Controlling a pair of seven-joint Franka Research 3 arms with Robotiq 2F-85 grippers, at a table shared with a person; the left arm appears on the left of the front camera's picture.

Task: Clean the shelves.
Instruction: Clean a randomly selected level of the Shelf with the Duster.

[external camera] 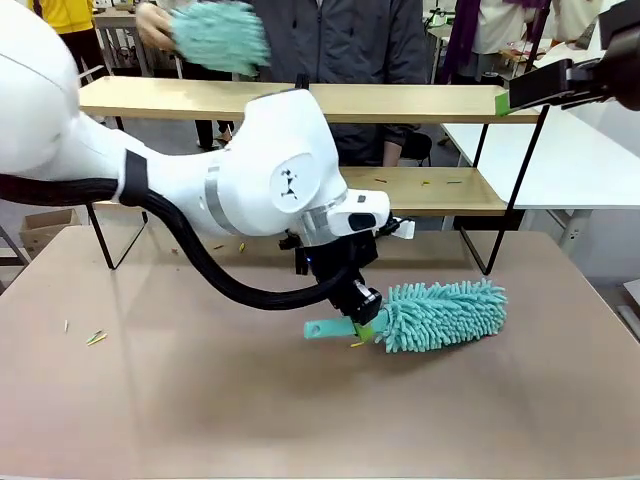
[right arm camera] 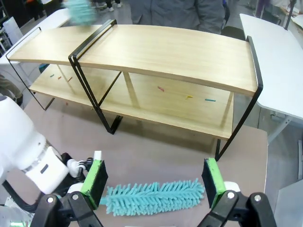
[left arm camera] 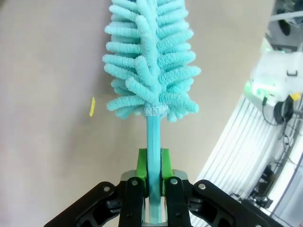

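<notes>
Near edge: tan table (external camera: 150, 400), bare apart from a few small yellow-green scraps (external camera: 95, 338) at its left; too small to identify.

Mid-table: teal chenille duster (external camera: 440, 315) is held with its handle off the table, its head towards the robot's right. Left gripper (external camera: 362, 318) is clamped on its flat teal handle (left arm camera: 154, 142). In the left wrist view the 2 green pads (left arm camera: 141, 163) press on either side of the handle, just below the fluffy head. The handle's lower end is cut off at the picture's bottom edge. From the front, the wrist hides most of the fingers. 1 yellow scrap (left arm camera: 92, 106) lies beside the head, apart from it.

Right gripper (right arm camera: 154, 179): jaws spread wide, nothing between them, held high at the right and pointing slantwise towards the shelves. In the front view it enters at the top right corner, partly cut off.

Beyond: the shelves (external camera: 400, 100) stand at the table's far side, 2 joined units, each with an upper and a lower board. The left arm's white body hides their middle in the front view. A few coloured bits (right arm camera: 189, 97) sit on the lower right board; what they are cannot be told.

Far side: a person stands behind the shelves, torso only in frame. 1 hand (external camera: 155, 25) holds a second teal duster (external camera: 215, 35) above the upper left board, motion-blurred; whether it touches the board cannot be told.
</notes>
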